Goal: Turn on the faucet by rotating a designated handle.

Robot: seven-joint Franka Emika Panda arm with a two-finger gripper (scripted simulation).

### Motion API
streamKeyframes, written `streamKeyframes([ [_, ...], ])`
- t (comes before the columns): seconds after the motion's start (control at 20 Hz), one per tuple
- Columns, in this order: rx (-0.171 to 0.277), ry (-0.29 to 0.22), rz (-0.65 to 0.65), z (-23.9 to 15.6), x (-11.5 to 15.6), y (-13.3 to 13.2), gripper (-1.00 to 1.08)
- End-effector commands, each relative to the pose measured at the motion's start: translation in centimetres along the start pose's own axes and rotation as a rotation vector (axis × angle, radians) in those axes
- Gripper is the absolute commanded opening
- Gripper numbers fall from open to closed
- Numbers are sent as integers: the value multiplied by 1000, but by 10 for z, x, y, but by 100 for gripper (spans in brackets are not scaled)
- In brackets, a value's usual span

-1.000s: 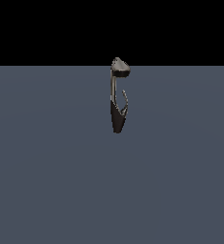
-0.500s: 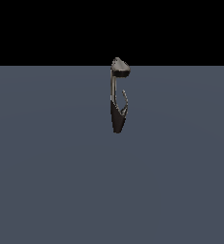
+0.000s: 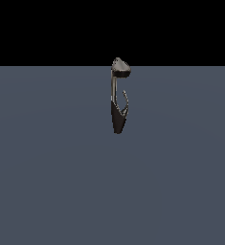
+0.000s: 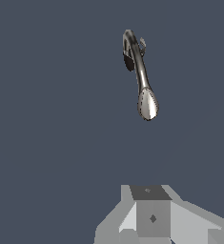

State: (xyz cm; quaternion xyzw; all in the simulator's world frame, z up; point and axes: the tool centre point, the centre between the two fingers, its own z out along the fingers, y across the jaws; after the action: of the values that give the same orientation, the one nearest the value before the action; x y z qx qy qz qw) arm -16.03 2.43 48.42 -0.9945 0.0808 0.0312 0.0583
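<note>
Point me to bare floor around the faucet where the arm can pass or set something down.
In the exterior view, the grey floor lies bare on both sides of the faucet and in front of it. The only tight spot is beside the neck, where the handle curls up on the exterior view's right. The gripper is well apart from the faucet.

The faucet [image 3: 118, 103] looks like polished metal: its neck and head catch bright, glossy highlights, while the tapered base is darker, nearly black. The handle [image 3: 126, 101] is thin grey metal with a duller sheen. The counter [image 3: 47, 167] is flat, matt slate-blue. The gripper [image 4: 151, 221] looks like smooth, matt grey plastic.
</note>
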Motion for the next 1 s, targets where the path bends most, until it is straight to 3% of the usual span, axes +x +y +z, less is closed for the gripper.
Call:
streamKeyframes([
  [0.0,32,-22,59,5,18,-3,-100],
  [0.95,247,-205,532,77,160,-2,-100],
])
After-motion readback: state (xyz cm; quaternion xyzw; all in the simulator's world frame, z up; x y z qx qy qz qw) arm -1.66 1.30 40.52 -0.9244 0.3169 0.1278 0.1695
